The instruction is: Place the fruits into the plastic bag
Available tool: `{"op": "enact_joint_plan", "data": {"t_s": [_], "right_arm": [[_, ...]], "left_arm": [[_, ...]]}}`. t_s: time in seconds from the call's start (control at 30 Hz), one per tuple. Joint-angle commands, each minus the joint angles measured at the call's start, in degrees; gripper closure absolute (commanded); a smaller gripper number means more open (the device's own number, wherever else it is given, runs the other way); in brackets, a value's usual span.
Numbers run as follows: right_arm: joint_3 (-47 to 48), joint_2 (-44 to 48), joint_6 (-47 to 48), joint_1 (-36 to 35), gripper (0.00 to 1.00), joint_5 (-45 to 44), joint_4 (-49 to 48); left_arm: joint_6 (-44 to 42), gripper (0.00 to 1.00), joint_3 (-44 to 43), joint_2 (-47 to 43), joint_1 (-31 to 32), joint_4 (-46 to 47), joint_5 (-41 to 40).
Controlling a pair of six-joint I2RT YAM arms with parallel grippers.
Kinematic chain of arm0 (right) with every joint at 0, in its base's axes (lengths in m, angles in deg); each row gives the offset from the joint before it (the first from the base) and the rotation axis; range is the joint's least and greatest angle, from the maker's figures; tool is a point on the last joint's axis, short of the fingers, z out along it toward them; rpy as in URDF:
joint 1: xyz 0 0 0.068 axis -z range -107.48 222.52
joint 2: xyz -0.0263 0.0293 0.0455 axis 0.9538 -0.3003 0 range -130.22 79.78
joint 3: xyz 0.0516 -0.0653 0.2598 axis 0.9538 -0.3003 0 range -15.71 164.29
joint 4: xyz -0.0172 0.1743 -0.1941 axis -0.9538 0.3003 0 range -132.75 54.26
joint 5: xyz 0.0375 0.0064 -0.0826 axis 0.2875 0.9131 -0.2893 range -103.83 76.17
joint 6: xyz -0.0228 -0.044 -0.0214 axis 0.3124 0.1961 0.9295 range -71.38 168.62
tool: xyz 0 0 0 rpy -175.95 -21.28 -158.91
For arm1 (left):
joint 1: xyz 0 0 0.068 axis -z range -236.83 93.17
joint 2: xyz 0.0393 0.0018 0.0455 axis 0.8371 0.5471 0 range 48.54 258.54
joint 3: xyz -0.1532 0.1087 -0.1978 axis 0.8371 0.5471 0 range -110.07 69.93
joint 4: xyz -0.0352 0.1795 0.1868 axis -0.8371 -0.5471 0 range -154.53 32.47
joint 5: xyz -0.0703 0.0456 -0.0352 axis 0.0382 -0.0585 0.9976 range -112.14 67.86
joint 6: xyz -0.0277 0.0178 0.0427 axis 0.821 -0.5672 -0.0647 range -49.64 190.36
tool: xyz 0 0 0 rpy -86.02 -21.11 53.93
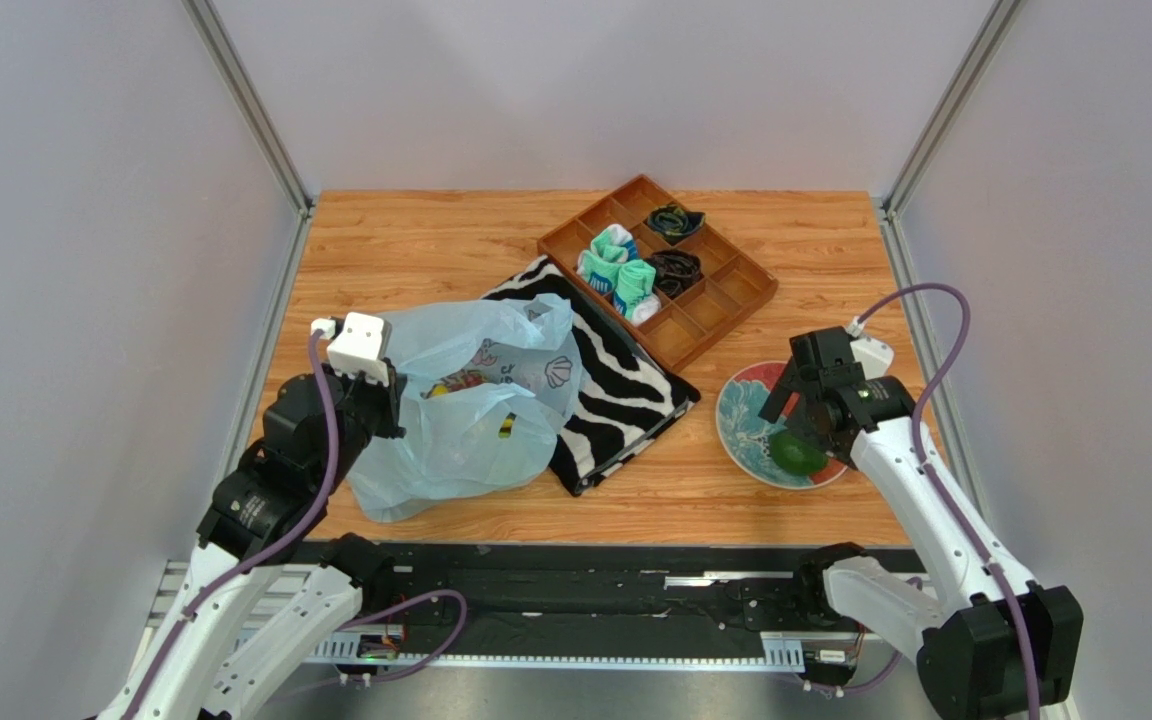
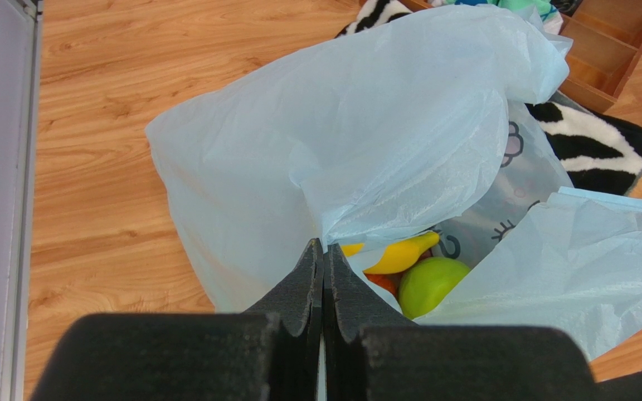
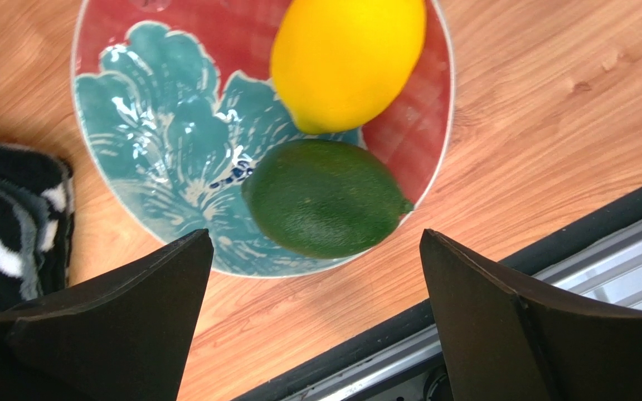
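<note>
Pale-blue plastic bag (image 1: 455, 413) lies at the left of the wooden surface (image 1: 417, 240), one edge overlapping a zebra cloth (image 1: 627, 390). Its mouth is held up by the left tool (image 2: 323, 251), jaws pressed together on a fold of the rim. Inside, the left wrist view shows a banana (image 2: 400, 253), a green apple (image 2: 429, 284) and a glimpse of something orange-red that cannot be identified. Two fruits remain outside: a lemon (image 3: 347, 58) and a dark green fruit (image 3: 324, 196), side by side on a flowered plate (image 3: 148, 125) at the right. The right tool (image 3: 316, 238) hangs just above the green fruit, jaws spread wide to either side, gripping nothing. The job looks more than half done; no grapes are visible.
</note>
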Motion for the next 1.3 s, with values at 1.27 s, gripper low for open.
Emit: {"op": "enact_joint_plan", "data": {"t_s": [1.27], "right_arm": [[-14.50, -3.63, -3.82, 11.34, 0.13, 8.44, -18.82]], "left_arm": [[-0.46, 1.00, -0.09, -0.20, 0.07, 0.84, -0.10]]}}
